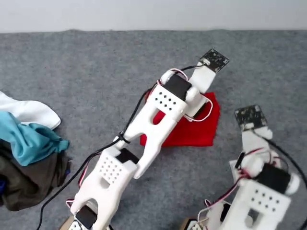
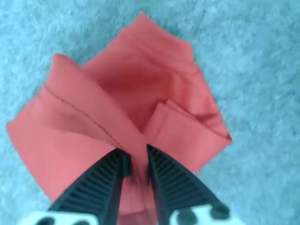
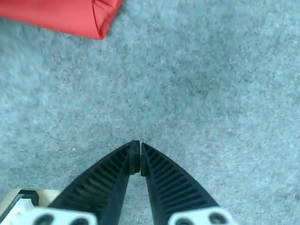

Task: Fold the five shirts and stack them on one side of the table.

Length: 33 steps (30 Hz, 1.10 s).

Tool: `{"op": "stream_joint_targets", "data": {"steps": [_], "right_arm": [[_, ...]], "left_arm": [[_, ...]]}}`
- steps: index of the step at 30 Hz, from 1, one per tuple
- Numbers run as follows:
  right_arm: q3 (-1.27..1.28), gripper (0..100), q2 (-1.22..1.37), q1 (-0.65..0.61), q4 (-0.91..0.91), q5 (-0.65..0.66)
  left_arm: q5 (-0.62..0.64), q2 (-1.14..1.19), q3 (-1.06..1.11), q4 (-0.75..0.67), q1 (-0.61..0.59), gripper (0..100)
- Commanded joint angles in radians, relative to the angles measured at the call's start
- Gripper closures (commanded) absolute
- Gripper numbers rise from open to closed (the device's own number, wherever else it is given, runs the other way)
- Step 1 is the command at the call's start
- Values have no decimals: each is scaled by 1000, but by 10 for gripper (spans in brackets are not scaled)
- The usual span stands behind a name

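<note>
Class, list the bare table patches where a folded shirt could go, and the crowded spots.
Free: the far strip of table behind the red shirt, and the stretch between it and the shirt pile. Crowded: around the pile, the left arm and the right arm.

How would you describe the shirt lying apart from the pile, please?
On the grey table, look past the heap of clothes at one edge to the middle, beneath the left gripper. The red shirt lies alone; the heaped ones are white, teal and dark.

White perforated arms (image 1: 160, 114), black motors (image 1: 178, 86), red-white cables (image 1: 209, 108), black ribbed hands (image 2: 136, 155)
</note>
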Motion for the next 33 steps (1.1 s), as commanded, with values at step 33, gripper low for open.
{"op": "stream_joint_targets", "data": {"steps": [33], "right_arm": [[94,987,-105,53,-87,3]], "left_arm": [[-100,164,-473,72,-233,986]]}}
